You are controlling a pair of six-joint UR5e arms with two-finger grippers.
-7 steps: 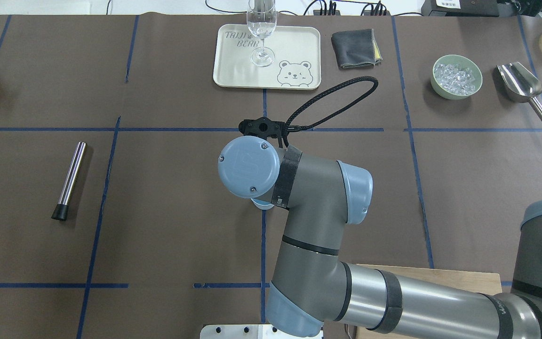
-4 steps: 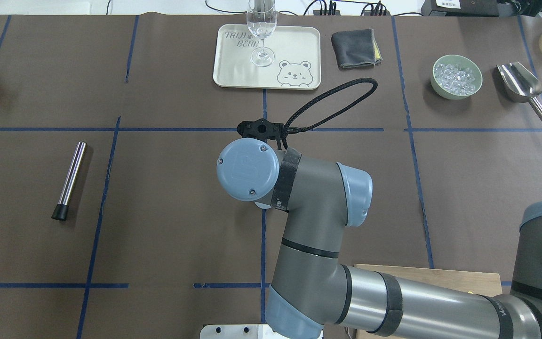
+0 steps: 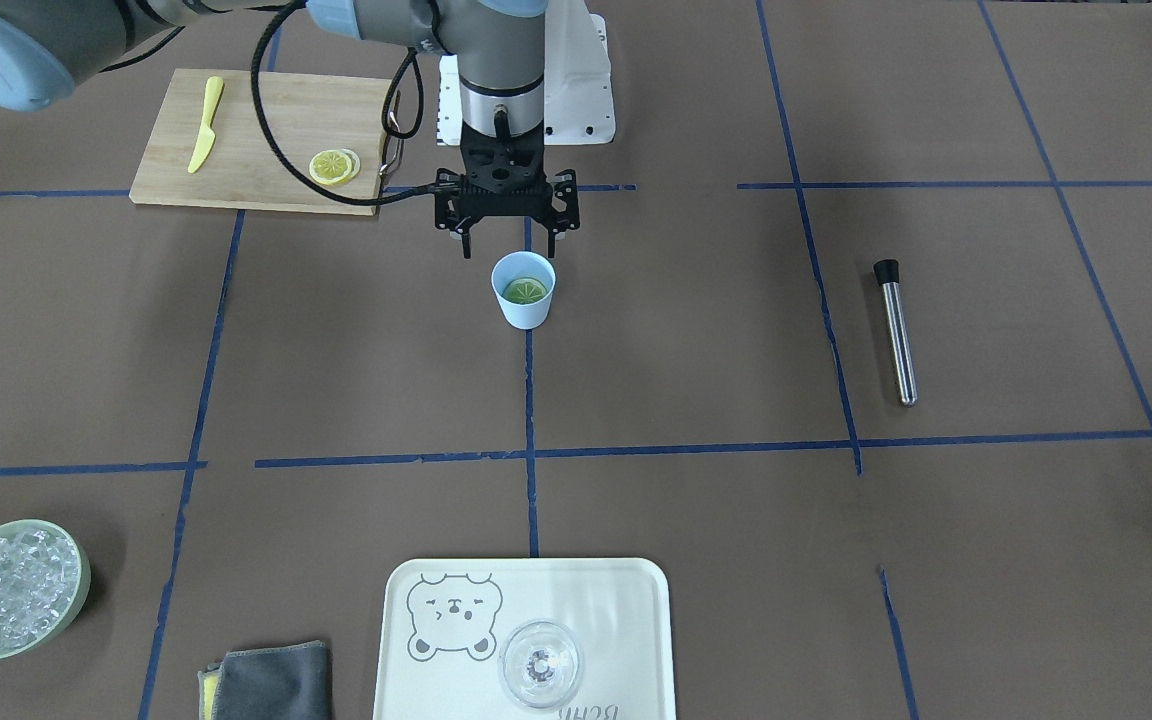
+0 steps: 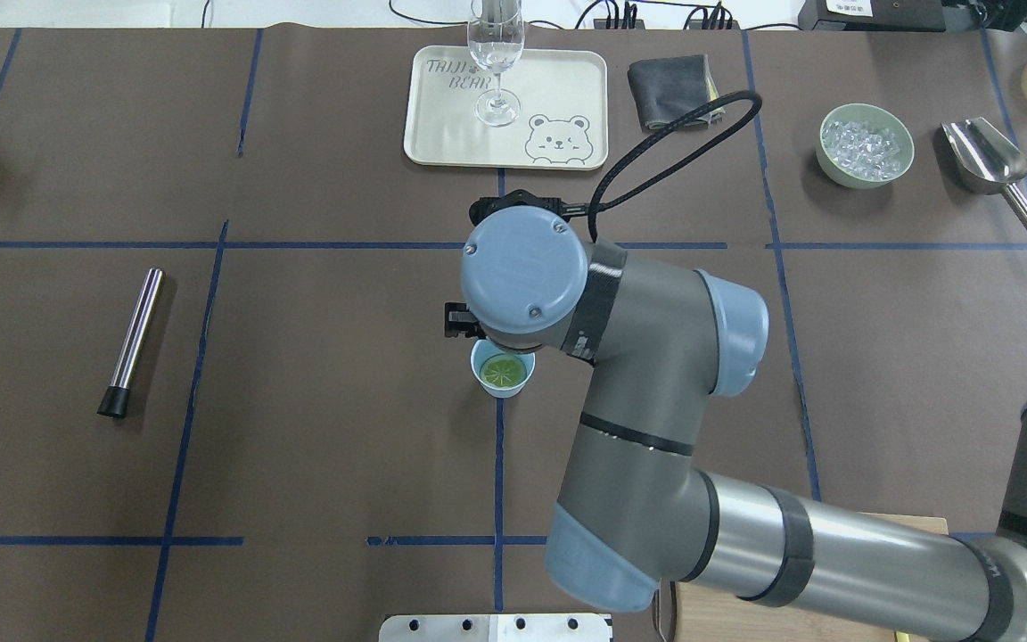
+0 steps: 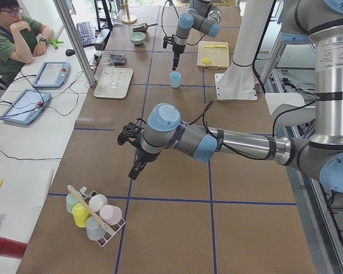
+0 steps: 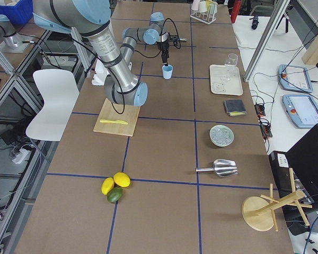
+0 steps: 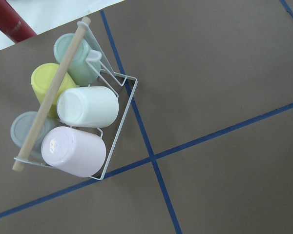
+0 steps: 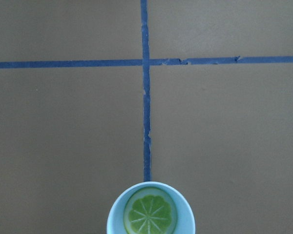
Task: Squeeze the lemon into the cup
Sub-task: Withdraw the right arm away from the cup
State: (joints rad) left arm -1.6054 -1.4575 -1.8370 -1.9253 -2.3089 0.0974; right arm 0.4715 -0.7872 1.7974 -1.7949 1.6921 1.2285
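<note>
A: Right arm (image 4: 656,357) pose?
B: Extended over the middle of the desk (image 3: 686,350), forearm level, wrist pointing straight down. The right tool (image 3: 506,245) hangs low, jaws spread, nothing between them.
A: Left arm (image 5: 240,142)?
B: Stretched out high over its own end of the desk, wrist bent downward. The left tool (image 5: 135,169) is tilted and aimed down, off the surface. Its jaws stand wide open.

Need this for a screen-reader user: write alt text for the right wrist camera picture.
A light-blue cup sits at the bottom centre, cut off by the edge, with a greenish-looking lemon slice lying flat inside. Above it spreads a brown table marked by crossing blue tape lines.
</note>
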